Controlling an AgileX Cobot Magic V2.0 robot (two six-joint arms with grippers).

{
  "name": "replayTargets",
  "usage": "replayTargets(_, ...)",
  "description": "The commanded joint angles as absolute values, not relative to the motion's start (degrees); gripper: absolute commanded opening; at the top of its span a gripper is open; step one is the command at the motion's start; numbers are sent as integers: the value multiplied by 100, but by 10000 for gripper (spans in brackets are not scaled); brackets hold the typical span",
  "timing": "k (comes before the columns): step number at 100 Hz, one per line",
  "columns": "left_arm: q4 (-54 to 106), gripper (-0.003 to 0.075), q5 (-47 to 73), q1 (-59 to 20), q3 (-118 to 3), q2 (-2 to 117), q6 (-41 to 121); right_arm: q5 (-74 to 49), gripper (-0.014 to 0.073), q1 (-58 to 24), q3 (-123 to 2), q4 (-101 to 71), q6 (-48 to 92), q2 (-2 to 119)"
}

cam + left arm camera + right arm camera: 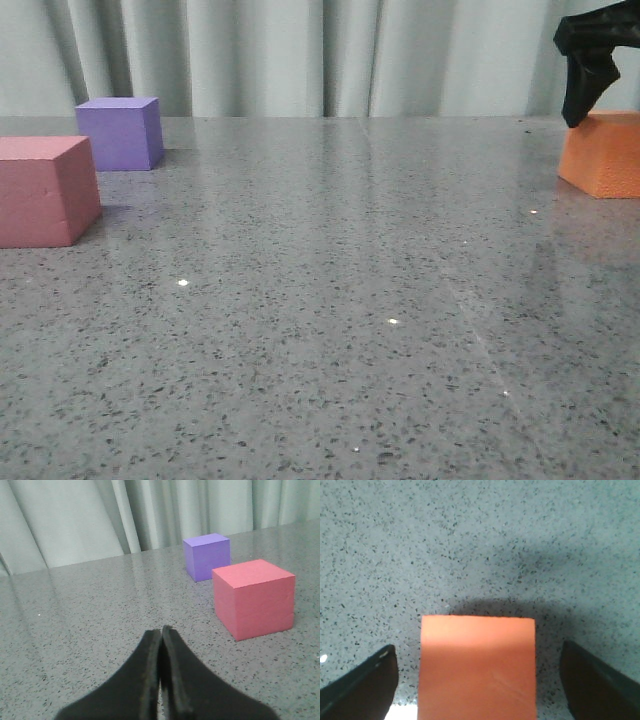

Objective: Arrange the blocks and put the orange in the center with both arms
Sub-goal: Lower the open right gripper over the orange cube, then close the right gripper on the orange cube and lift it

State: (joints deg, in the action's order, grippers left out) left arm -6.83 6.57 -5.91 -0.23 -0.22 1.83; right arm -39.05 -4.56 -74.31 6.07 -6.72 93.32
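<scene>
The orange cube (605, 155) rests on the table at the far right, cut off by the front view's edge. My right gripper (588, 80) hangs just above it. In the right wrist view that gripper (478, 652) is open, its fingers (370, 680) standing either side of the orange cube (478, 680) with a gap on both sides. The pink-red cube (40, 190) sits at the far left, and the purple cube (120, 132) stands behind it. My left gripper (161, 630) is shut and empty, low over the table, apart from the pink-red cube (255, 600) and the purple cube (206, 556). It does not show in the front view.
A grey speckled table (330, 300) stretches between the left cubes and the orange cube. A pale pleated curtain (300, 55) closes off the far edge of the table.
</scene>
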Motion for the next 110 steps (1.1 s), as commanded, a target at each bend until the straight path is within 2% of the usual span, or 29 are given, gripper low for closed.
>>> replayTargets(1,-673,-19,203,-574,284,-210,143,-3669,645,-422,-7631,617,-659,9210)
replayTargets(19,-673,-19,203,-574,284,-210,143,-3649,642,-422,-7631,540,-663,9428)
replayTargets(27,-673,-19,203,-574,284,-210,143,-3643,612,-422,-7631,453,-663,9473)
replayTargets(34,-673,-19,203,-574,284,-210,143,-3643,540,-422,-7631,414,-663,9494)
replayTargets(43,-673,-19,203,-574,284,-210,143,-3662,402,-422,-7631,402,-669,9512)
replayTargets(53,-673,-19,203,-574,284,-210,143,-3662,312,-422,-7631,402,-764,9498)
replayTargets(79,-673,-19,203,-574,284,-210,143,-4163,307,-620,-8103,77,-882,9201)
replayTargets(110,-673,-19,203,-574,284,-210,143,-4394,307,-1770,-8888,85,-1592,9279)
